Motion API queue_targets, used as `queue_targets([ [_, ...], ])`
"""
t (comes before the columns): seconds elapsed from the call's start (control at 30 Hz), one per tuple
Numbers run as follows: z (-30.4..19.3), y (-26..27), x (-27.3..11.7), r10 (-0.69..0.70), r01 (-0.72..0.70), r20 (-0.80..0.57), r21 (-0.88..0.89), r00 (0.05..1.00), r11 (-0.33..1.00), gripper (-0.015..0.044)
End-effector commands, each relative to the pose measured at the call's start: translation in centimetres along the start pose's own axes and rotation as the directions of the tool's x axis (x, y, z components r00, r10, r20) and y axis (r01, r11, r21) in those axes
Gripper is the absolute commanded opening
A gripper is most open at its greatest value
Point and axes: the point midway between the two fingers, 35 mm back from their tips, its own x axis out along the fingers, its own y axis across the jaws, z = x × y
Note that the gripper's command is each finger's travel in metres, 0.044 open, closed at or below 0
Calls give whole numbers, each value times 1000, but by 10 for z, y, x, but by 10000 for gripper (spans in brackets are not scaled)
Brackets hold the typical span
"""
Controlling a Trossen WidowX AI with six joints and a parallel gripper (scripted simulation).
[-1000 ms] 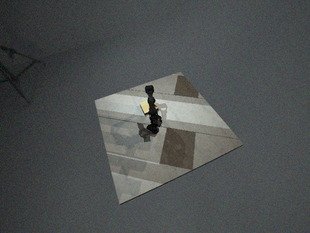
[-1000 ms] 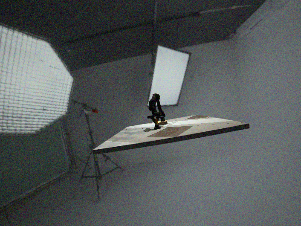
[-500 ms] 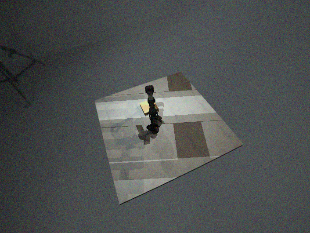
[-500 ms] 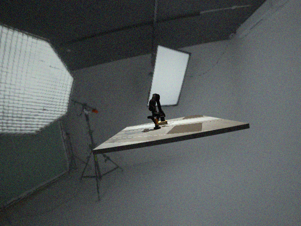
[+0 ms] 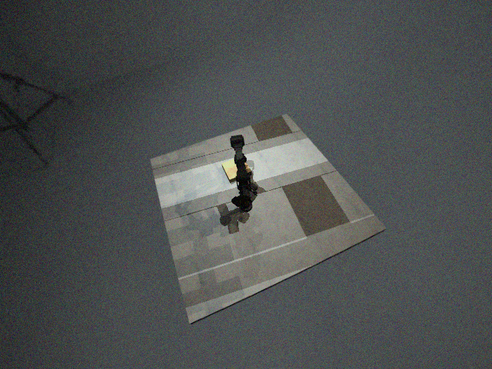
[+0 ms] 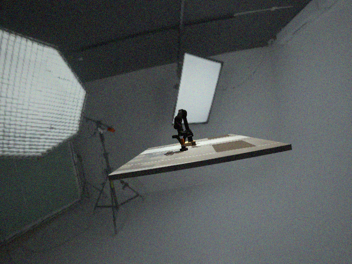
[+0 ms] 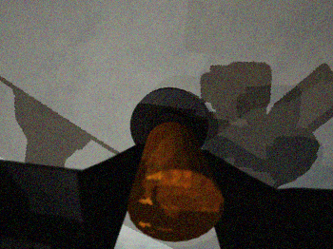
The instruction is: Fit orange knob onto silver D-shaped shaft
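Note:
The orange knob [image 6: 182, 141] [image 7: 176, 202] is held upright between the fingers of my gripper [image 7: 171, 152], which is shut on it. In the wrist view its far end overlaps the dark round pedestal [image 7: 166, 99] [image 6: 183, 148]. In the exterior view the knob is directly over the pedestal, with little or no gap visible. The silver shaft, the knob's hole and their flat sides are hidden, so I cannot tell how they line up or how far down the knob sits. In the top view the dark arm covers the knob.
A yellow block [image 5: 229, 169] [image 6: 191, 142] lies at the arm's base, behind the pedestal in the exterior view. The patterned square table top [image 5: 270, 222] [image 6: 159, 162] carries dark shadows beside the pedestal. Studio lights and stands are in the background.

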Motion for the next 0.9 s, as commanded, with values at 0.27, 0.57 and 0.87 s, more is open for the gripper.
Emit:
queue_targets([
  [0.27,-1,0,4,-1,1,-2,111,1000,994,0],
  [0.57,0,0,4,-1,2,-2,111,1000,994,0],
  [0.87,0,0,-1,-1,2,-2,120,1000,993,0],
])
